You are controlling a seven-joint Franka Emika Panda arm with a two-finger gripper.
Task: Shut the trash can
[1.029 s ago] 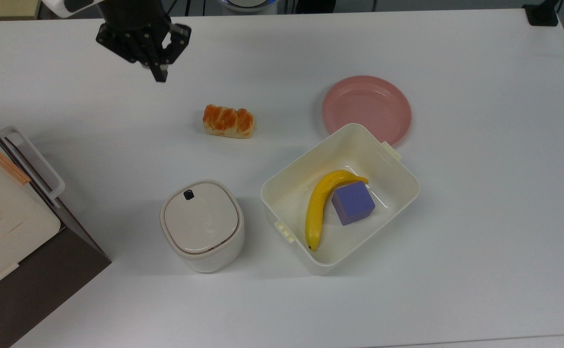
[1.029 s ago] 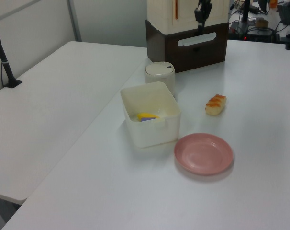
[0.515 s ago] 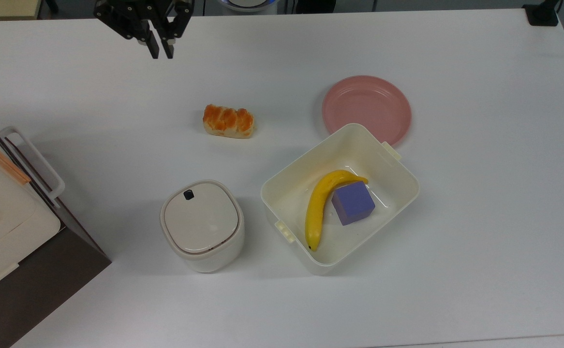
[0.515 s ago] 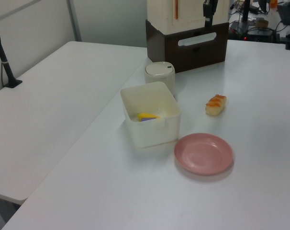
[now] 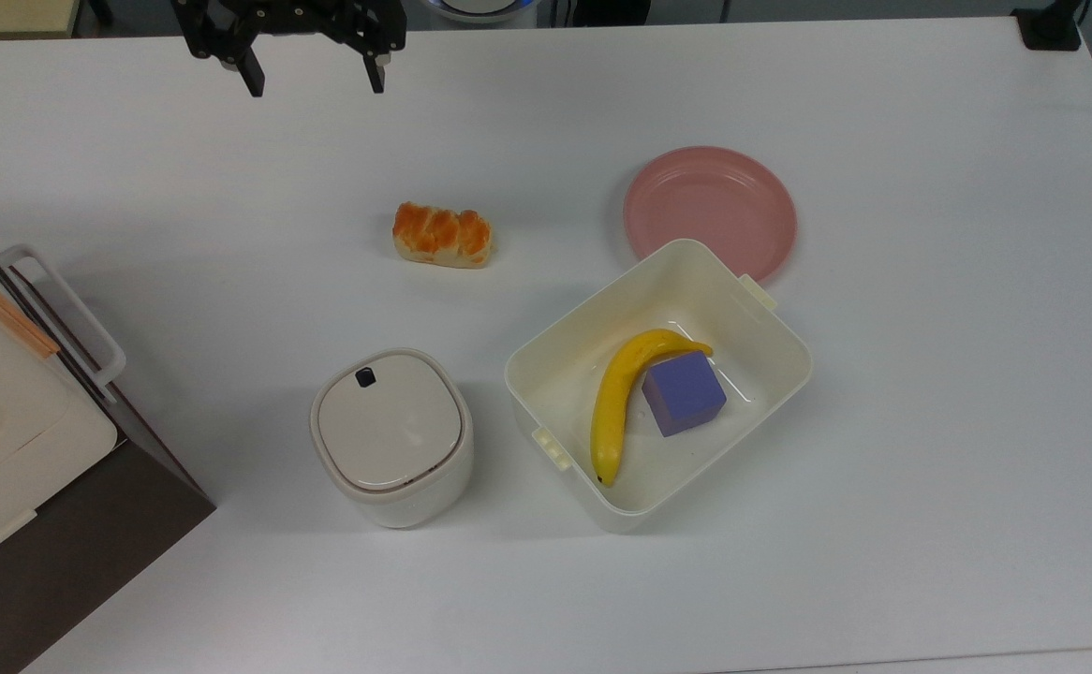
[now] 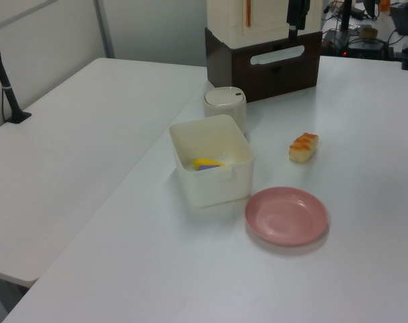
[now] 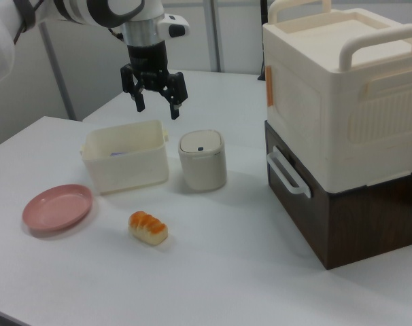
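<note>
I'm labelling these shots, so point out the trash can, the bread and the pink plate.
trash can (image 5: pixel 389 432), top view, middle of its shut lid
bread (image 5: pixel 442 235), top view, middle of its crust
plate (image 5: pixel 710 213), top view, bare middle

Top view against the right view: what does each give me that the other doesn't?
Only the top view looks into the tub, where a banana lies beside a purple block. Only the right view shows the tall cream case with handles on its dark base, and the arm above the gripper. Both show the trash can with its lid down flat, the open gripper raised off the table, the bread roll and the pink plate.
</note>
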